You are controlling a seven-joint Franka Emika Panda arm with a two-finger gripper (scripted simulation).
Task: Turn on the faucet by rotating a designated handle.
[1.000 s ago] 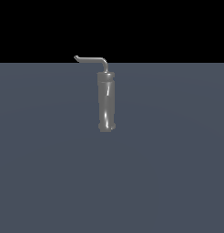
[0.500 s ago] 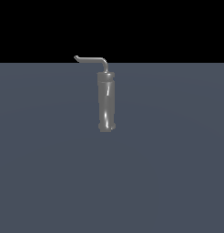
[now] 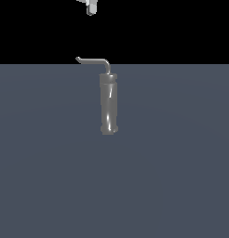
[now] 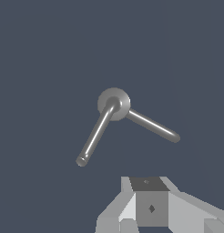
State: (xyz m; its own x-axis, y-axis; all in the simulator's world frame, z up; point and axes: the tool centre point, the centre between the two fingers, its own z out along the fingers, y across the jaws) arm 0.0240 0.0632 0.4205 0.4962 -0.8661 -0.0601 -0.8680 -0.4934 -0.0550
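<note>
Gripper hangs well above the faucet (clear of its handle), likely for approach; jaws' opening unclear.

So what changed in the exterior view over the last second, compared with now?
The gripper has come into sight at the top edge of the exterior view, above the handle; earlier it was out of frame. It touches nothing and holds nothing. The faucet stands where it did, upright, and the handle points toward the exterior view's left as before.
</note>
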